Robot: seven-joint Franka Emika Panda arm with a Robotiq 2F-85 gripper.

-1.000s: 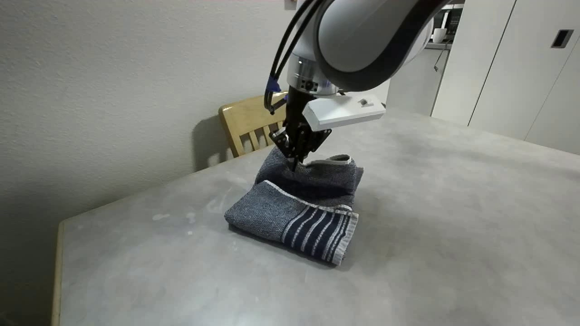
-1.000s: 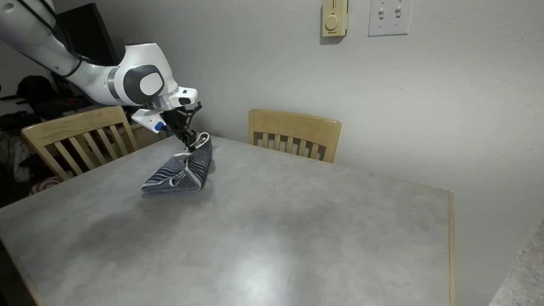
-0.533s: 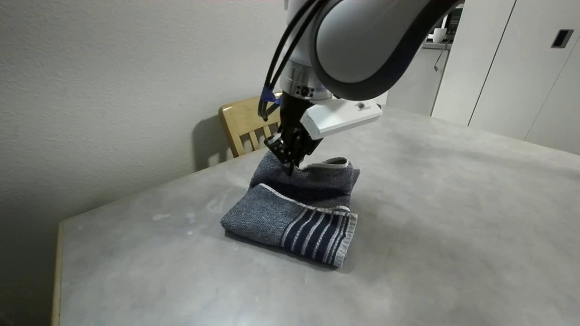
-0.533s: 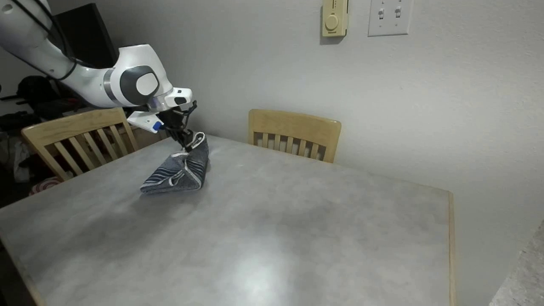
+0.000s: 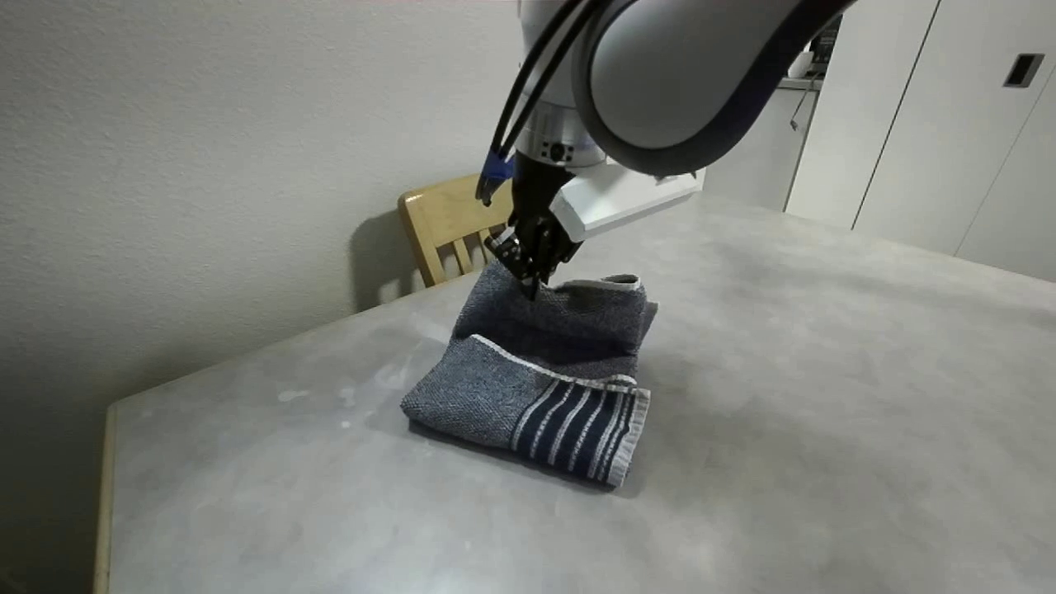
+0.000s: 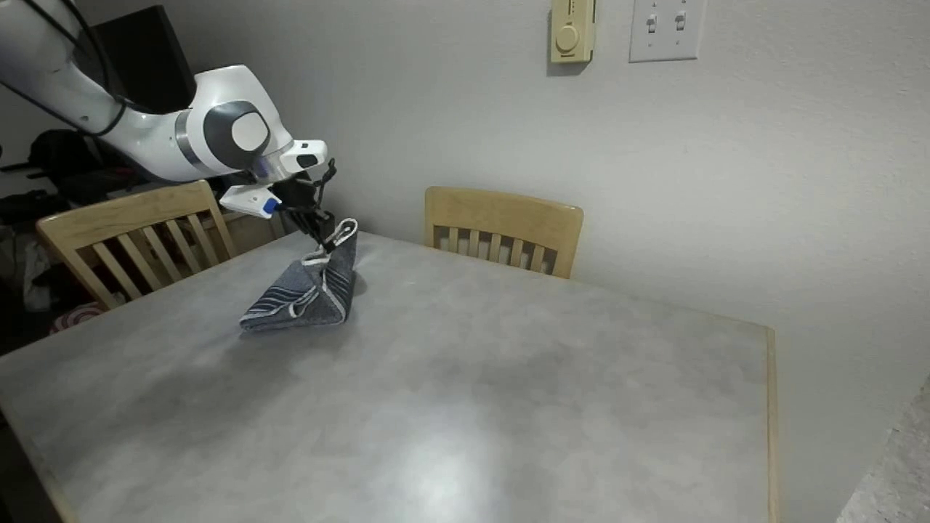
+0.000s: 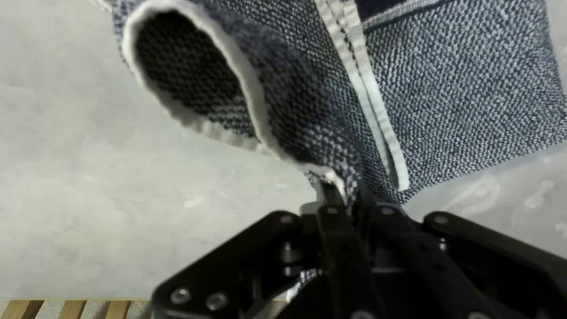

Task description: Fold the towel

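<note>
The blue-grey towel lies folded on the table, with white edging and a striped band on its front flap. It also shows in an exterior view and in the wrist view. My gripper is shut on the white-edged rear part of the towel and holds it raised above the front flap. In an exterior view the gripper points down at the towel's top edge. In the wrist view the fingers pinch the edge, and the raised edging beside them forms an open loop. The fingertips are partly hidden by cloth.
The grey table extends around the towel. A wooden chair stands by the table behind the gripper. An exterior view shows a chair at the left and another chair by the wall.
The gripper and towel first shifted slightly left and down in an exterior view. The gripper has since risen a little, lifting the held edge higher. The grip on the towel is kept.
</note>
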